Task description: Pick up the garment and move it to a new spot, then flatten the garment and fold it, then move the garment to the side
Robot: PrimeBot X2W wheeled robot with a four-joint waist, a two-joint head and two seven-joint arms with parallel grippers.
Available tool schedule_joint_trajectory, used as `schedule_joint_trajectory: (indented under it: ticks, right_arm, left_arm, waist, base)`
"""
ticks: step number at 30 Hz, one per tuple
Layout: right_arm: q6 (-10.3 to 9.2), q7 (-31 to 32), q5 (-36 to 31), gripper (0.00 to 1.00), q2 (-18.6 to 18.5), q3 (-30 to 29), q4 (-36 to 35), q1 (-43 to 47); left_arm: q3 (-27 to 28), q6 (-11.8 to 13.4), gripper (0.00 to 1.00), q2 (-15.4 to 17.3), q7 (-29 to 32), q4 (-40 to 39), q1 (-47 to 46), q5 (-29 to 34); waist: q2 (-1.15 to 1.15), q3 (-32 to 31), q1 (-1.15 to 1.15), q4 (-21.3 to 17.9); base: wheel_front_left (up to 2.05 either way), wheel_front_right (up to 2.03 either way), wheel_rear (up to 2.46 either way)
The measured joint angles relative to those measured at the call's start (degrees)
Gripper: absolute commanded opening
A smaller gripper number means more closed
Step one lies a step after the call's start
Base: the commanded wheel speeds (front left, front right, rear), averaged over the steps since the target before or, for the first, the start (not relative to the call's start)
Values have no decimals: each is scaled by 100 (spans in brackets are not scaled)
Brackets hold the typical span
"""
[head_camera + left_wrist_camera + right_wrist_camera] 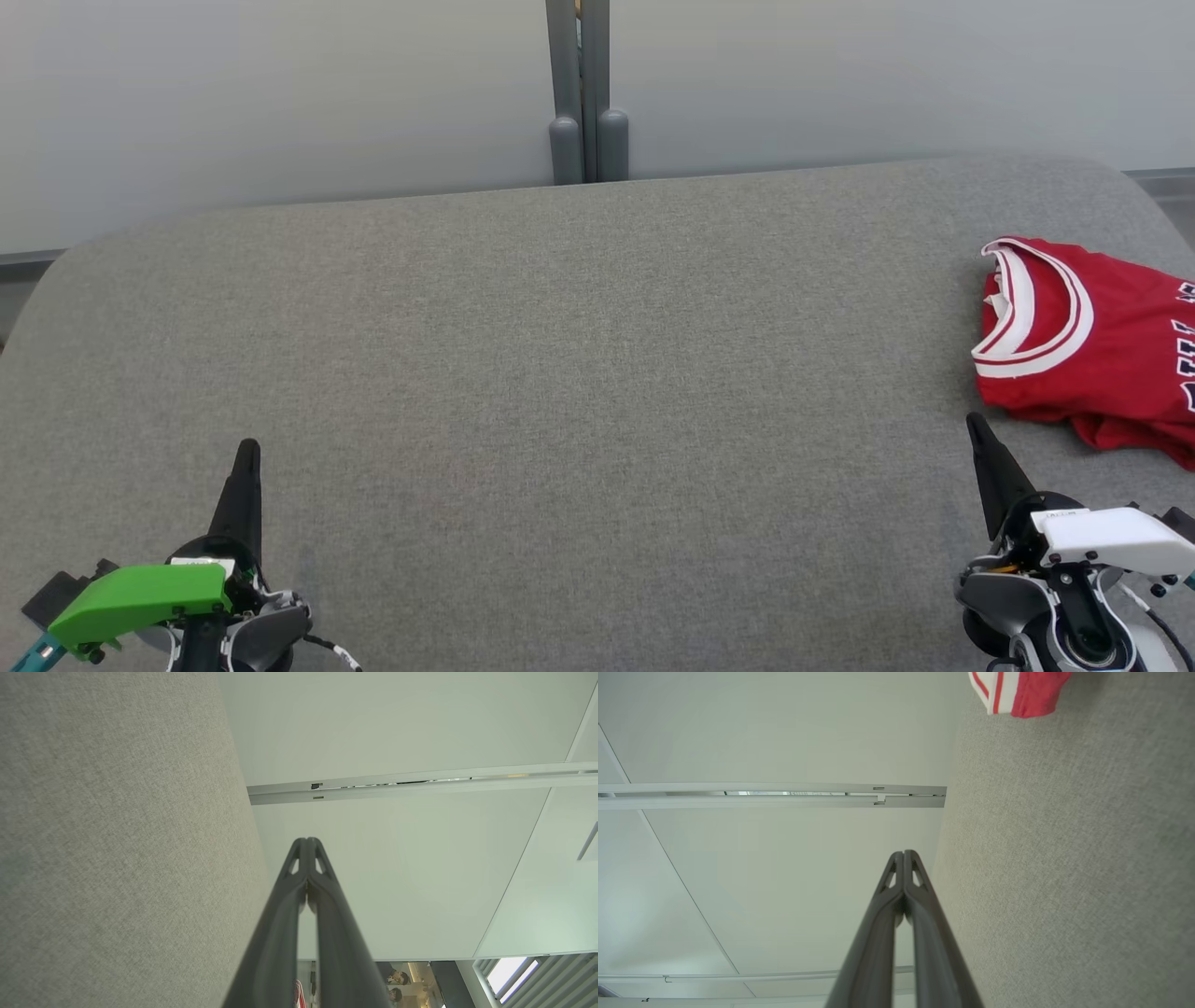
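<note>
Garment (1092, 345), a crumpled red jersey, lies at the desk's (560, 373) 3 o'clock side. It is near the right end effector (976, 425), at its 1 o'clock, and apart from it. Both end effectors are closed, fingers tip to tip. The left end effector (248, 448) sits at 7 o'clock. Open grey desk spreads from 9 to 2 o'clock.

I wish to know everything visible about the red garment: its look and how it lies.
The garment is a red jersey-like top of thin, smooth-looking cloth, with white and red striped trim around one opening and dark, white-edged letters. It lies bunched and wrinkled, not flat, at the right side of the grey padded surface, partly cut off by the head view's edge. It rests on that surface; the shut right gripper points toward its near corner without holding it.
</note>
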Motion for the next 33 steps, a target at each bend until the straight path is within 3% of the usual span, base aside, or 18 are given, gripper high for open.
schedule_joint_trajectory:
  ticks: [9, 33]
  right_arm:
    - [0, 75, 358, 0, -3, 15, -19, -20]
    - [0, 75, 358, 0, -5, 16, -20, -23]
  left_arm:
    - [40, 0, 0, -11, 93, -29, -60, -286]
    - [43, 0, 0, -12, 93, -29, -60, -290]
  waist:
    - [0, 13, 0, -14]
    - [0, 12, 0, -14]
  base:
    - [0, 0, 0]
    - [0, 0, 0]
